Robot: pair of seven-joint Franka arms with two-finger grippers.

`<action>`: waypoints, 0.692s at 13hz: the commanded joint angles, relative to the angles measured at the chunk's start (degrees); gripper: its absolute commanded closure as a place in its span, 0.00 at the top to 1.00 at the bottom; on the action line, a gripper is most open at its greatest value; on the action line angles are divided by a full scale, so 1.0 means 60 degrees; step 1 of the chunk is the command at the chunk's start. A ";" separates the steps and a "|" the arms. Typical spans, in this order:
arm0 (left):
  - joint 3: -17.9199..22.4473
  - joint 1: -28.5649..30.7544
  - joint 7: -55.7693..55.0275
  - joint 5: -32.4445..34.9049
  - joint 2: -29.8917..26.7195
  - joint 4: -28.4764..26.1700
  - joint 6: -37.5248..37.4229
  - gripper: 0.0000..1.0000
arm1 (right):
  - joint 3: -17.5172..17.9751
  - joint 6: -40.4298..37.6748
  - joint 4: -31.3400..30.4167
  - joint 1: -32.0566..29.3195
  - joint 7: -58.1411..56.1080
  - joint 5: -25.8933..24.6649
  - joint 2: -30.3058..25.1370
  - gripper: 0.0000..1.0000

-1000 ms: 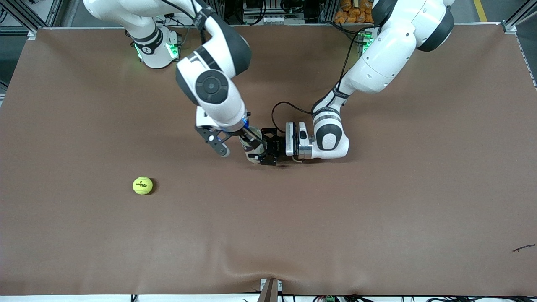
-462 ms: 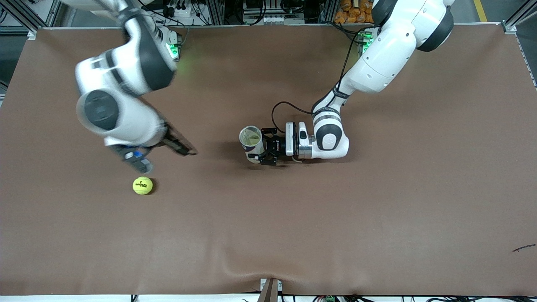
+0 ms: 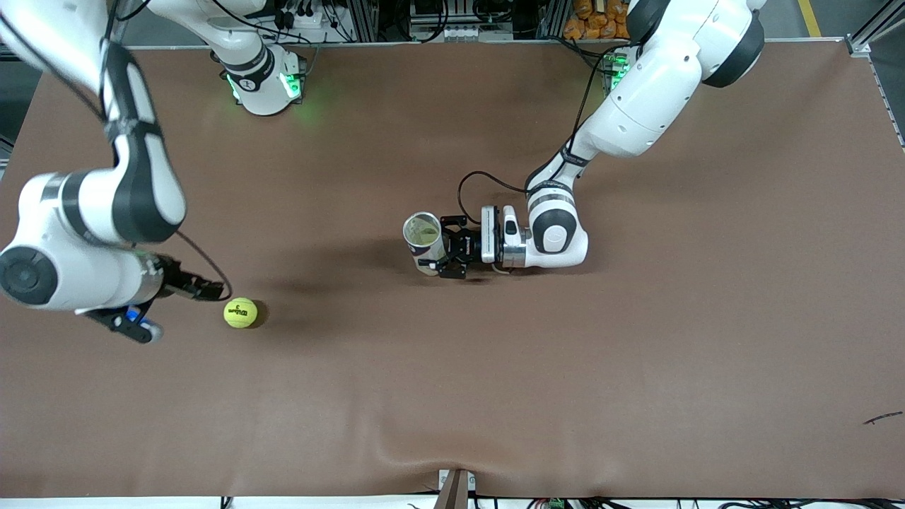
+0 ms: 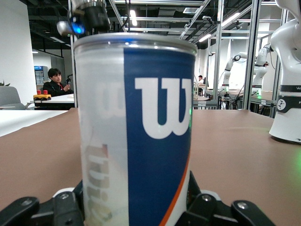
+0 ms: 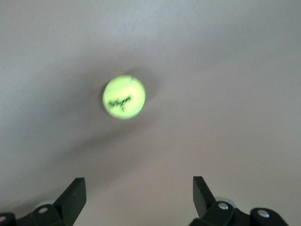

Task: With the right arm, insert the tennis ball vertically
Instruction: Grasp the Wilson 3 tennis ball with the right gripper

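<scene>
A yellow-green tennis ball lies on the brown table toward the right arm's end. My right gripper hangs open and empty well above the table near the ball, on the side toward the right arm's end of the table. In the right wrist view the ball lies ahead of the open gripper, apart from both fingers. A tennis ball can stands upright at the table's middle, its mouth open upward. My left gripper is shut on it low down. The can fills the left wrist view.
A small dark scrap lies near the front edge at the left arm's end. The table cloth has a ripple at the middle of the front edge. Both arm bases stand along the table's back edge.
My right arm has swung from over the can toward the right arm's end and is still well above the table, near the ball. The left gripper and the can have not moved.
</scene>
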 commanded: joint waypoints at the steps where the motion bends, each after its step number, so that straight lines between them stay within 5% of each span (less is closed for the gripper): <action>1: 0.0008 -0.0025 0.0404 -0.0205 0.0221 0.0079 0.0108 0.77 | 0.0217 0.1004 -0.0052 -0.0050 -0.0123 -0.0211 0.0645 1.00; 9: 0.0022 -0.0040 0.0433 -0.0205 0.0235 0.0079 0.0108 0.77 | 0.0231 0.5911 -0.3069 -0.0021 -0.0211 -0.0197 0.0735 1.00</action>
